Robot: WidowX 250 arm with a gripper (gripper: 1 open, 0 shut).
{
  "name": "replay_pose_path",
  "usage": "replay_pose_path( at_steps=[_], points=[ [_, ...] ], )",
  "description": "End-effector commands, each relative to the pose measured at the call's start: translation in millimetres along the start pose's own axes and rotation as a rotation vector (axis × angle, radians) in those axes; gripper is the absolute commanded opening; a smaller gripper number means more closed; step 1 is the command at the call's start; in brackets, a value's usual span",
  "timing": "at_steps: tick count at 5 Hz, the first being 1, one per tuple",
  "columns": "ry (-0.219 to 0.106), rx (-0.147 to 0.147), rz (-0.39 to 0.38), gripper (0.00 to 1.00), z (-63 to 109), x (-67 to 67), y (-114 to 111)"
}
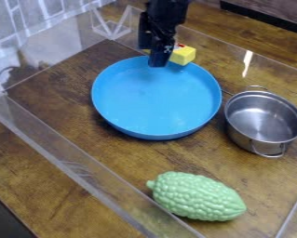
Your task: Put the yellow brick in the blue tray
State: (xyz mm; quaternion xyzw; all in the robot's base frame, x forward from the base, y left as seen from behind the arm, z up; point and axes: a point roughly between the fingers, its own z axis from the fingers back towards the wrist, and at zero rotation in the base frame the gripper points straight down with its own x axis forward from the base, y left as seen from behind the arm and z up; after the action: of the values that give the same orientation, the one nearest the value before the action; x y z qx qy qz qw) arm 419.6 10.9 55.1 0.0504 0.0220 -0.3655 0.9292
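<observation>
The yellow brick (182,57) is a small block lying on the wooden table just beyond the far rim of the blue tray (155,97). The tray is a large round shallow dish with nothing in it. My black gripper (161,56) points down over the tray's far edge, right beside the brick on its left and partly covering it. Its fingers (155,58) hang apart with nothing between them, so it is open.
A shiny steel pot (263,120) stands to the right of the tray. A bumpy green gourd toy (198,195) lies near the front. Clear plastic walls run along the left and front edges of the wooden table (63,102).
</observation>
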Motion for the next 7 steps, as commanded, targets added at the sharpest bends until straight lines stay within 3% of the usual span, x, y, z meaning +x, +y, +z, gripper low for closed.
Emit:
replay_pose_path(
  at_steps=[1, 6, 7],
  points=[
    [-0.061, 0.060, 0.013, 1.00, 23.7, 3.8, 18.5],
    [-0.085, 0.055, -0.012, 1.00, 6.2, 18.2, 26.6],
    [-0.084, 0.059, -0.003, 1.00, 9.3, 19.4, 27.0]
  ],
)
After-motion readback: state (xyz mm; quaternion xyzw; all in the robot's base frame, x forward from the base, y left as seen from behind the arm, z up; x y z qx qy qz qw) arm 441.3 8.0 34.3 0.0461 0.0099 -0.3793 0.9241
